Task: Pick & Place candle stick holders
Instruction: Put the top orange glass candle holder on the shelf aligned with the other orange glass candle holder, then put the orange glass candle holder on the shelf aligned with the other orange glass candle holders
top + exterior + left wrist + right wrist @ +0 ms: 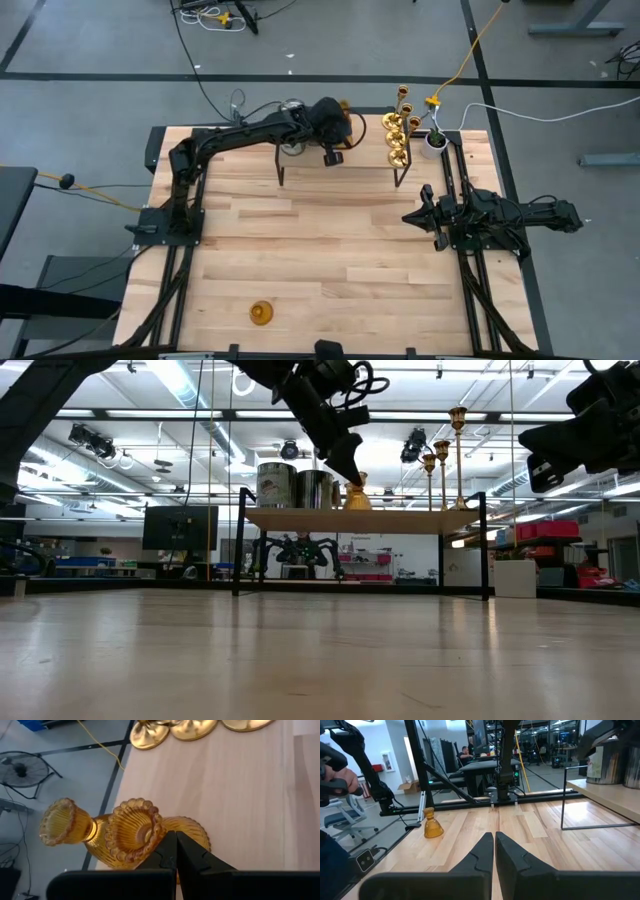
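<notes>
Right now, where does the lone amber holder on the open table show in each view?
High view: amber holder near the bottom edge, left of centre.
Low view: not in it.
Left wrist view: not in it.
Right wrist view: on the table, ahead of the right gripper.
Shared landmark: the shelf, in all four.

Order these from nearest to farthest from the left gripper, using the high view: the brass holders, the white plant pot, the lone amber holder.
From the left gripper, shut over the raised shelf:
1. Brass holders, on the shelf's right end.
2. White plant pot, just past them, by the table's far right corner.
3. Lone amber holder, on the table's near edge.
</notes>
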{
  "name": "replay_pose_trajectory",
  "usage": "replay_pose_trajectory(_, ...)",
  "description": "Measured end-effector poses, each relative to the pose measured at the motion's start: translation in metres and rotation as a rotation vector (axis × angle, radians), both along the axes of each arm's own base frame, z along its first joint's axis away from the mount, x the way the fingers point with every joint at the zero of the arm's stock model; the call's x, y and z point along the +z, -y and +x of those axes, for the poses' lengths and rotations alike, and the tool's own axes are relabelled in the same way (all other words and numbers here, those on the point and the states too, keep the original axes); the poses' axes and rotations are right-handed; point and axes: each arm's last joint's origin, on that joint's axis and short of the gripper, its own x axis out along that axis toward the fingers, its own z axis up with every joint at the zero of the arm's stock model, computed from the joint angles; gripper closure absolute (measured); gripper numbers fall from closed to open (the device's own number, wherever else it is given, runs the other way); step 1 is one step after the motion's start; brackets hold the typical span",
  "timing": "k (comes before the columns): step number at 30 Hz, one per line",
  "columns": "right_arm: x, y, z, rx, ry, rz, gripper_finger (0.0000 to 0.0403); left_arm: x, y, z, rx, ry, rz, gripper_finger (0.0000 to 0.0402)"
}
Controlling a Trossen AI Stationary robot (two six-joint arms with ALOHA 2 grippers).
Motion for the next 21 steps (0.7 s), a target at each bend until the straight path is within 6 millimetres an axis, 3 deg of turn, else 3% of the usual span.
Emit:
replay_pose_trajectory(11,0.0,0.0,0.0,0.0,0.0,0.0,0.0382,0.001,0.0,0.001,-0.02,0.022,-0.012,0.04)
replay_pose_trajectory(15,0.0,0.0,0.0,0.0,0.0,0.0,0.0382,0.003,0.006,0.003,-0.039,0.025,-0.016,0.04)
replay_pose_trajectory(21,0.0,0.0,0.0,0.0,0.0,0.0,0.0382,0.021,0.023,-0.003,-0.1,0.06,-0.046,0.04)
